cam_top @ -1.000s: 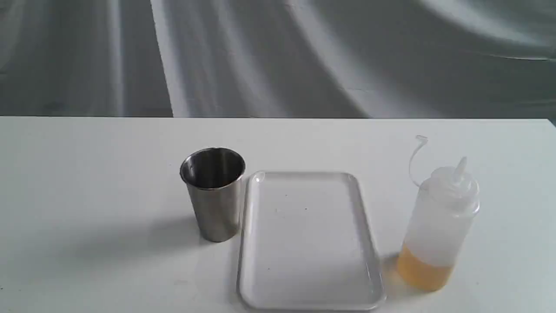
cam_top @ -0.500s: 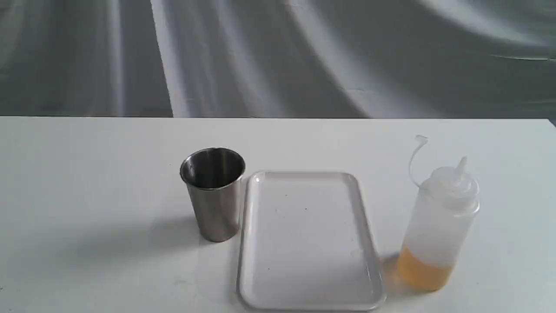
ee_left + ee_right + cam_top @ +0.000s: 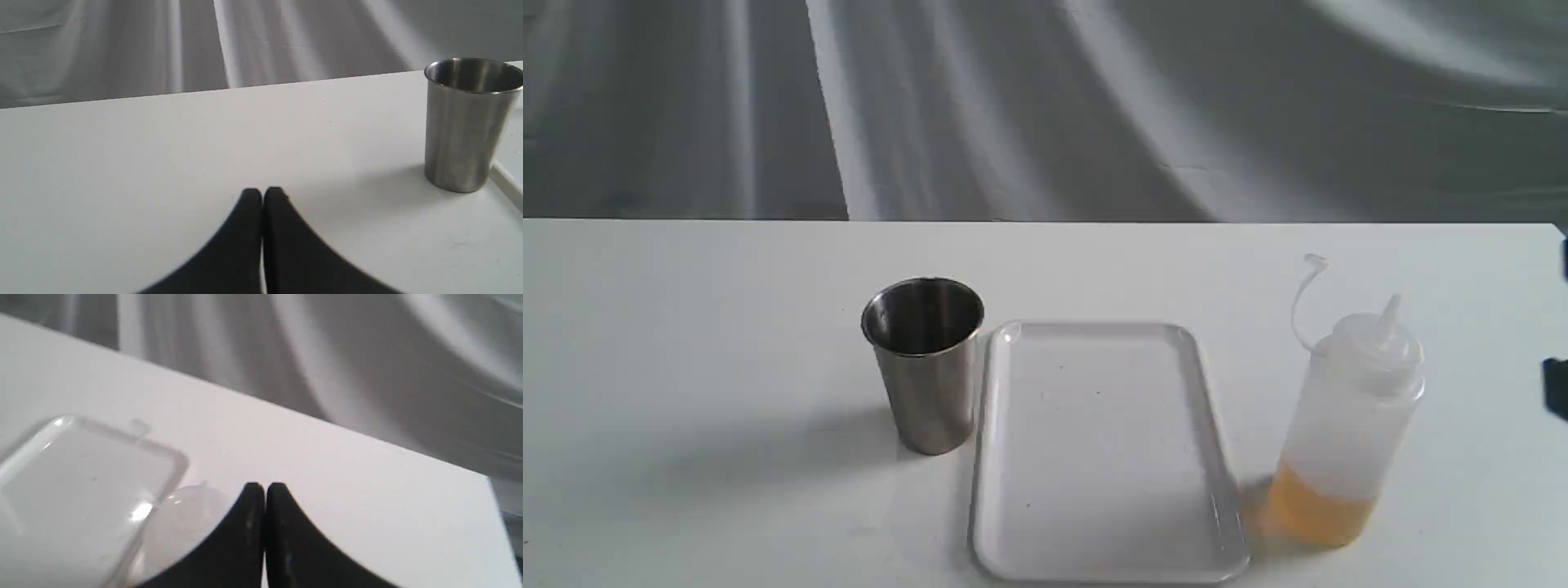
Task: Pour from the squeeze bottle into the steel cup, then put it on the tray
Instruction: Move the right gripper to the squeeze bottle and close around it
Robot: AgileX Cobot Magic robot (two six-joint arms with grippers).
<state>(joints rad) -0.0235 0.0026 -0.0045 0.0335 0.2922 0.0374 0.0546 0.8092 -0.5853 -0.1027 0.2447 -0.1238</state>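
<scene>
Left gripper point(image 3: 262, 192): jaws pressed together, over the bench point(image 3: 686, 327).
Steel cup point(image 3: 925, 363): upright, just beside the tray's left rim.
Tray point(image 3: 1098, 457): flat on the bench, between cup and bottle.
Squeeze bottle point(image 3: 1347, 425): upright right of the tray, nozzle uncapped, amber liquid low inside.
Right gripper point(image 3: 264, 486): jaws pressed together, near the bottle.

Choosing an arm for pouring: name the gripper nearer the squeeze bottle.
Right. The right gripper hovers beside the squeeze bottle; the left gripper is beyond the steel cup, farther off.
</scene>
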